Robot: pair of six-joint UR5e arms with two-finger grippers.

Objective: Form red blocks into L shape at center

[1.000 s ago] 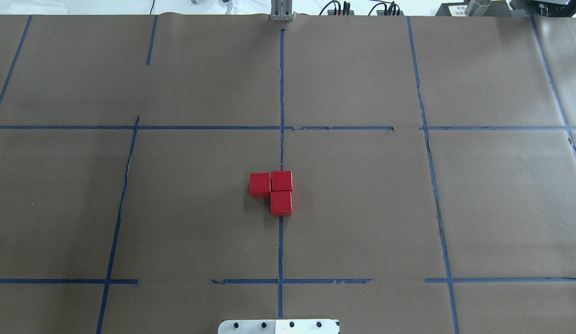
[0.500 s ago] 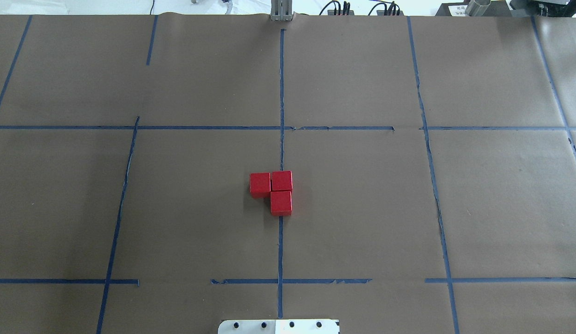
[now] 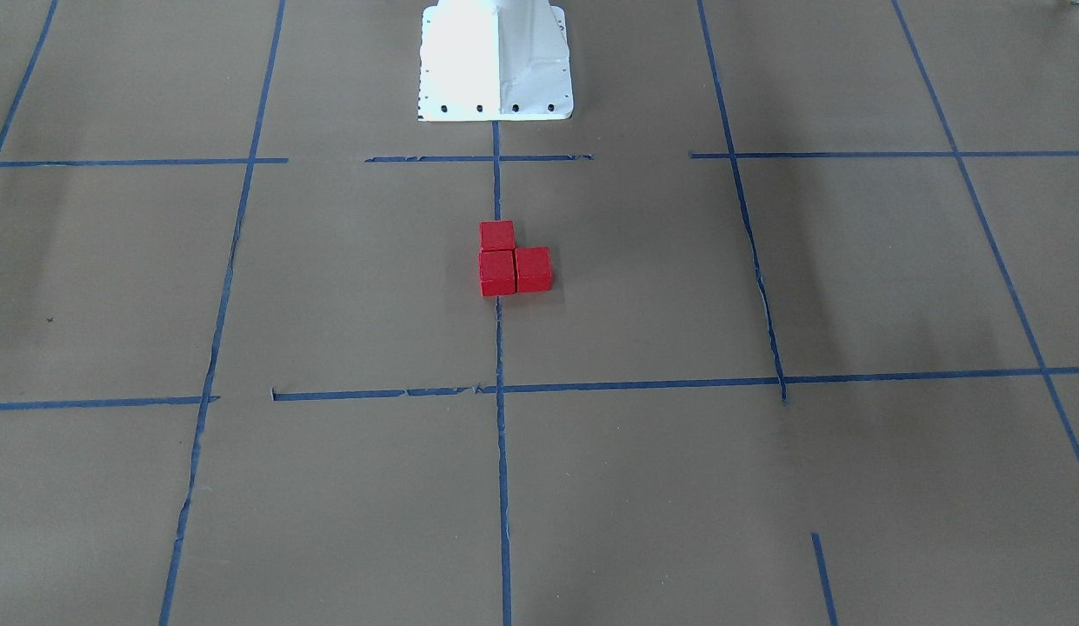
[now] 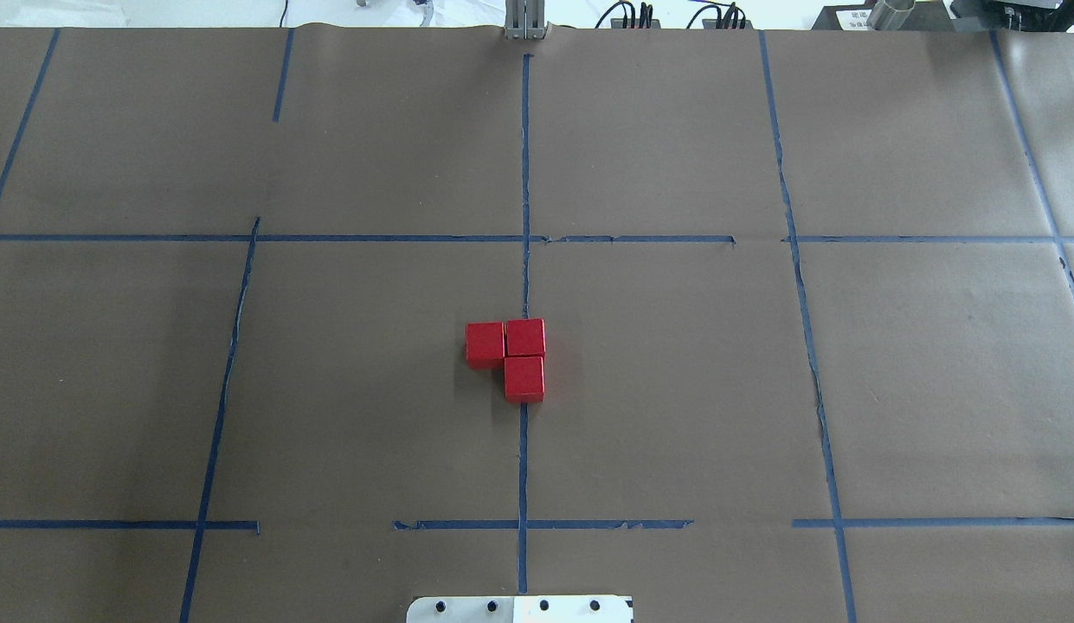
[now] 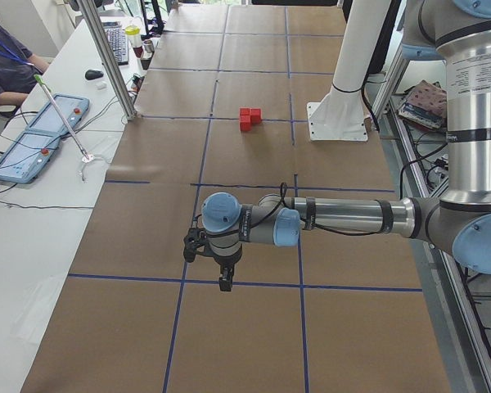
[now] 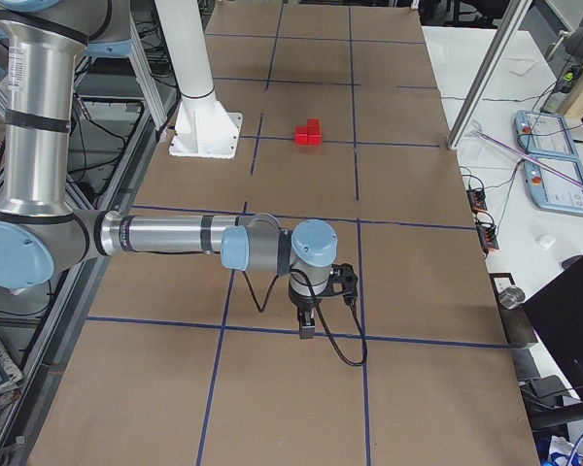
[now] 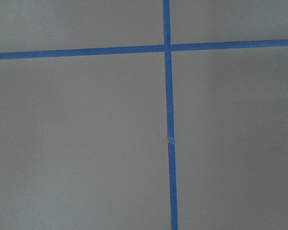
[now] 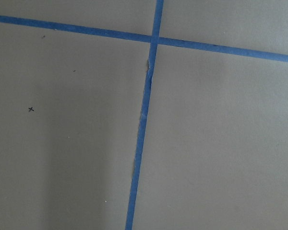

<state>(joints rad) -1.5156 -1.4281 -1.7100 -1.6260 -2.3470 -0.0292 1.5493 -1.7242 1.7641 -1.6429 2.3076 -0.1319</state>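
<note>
Three red blocks touch one another in an L shape on the center cell (image 4: 372,381). One block (image 4: 485,343) sits left of the corner block (image 4: 525,337), and the third (image 4: 524,379) lies nearer the robot base, on the middle tape line (image 4: 523,459). The group also shows in the front view (image 3: 497,272) and both side views (image 5: 250,119) (image 6: 309,133). My left gripper (image 5: 225,278) and right gripper (image 6: 306,325) hang over outer cells far from the blocks. They show only in the side views, so I cannot tell whether they are open or shut.
The white robot base (image 3: 496,61) stands behind the center cell. Both wrist views show only brown paper and crossing blue tape (image 7: 169,48) (image 8: 152,42). An operator (image 5: 4,61) sits at a side table with control pads. A metal post (image 5: 106,57) stands at the table edge.
</note>
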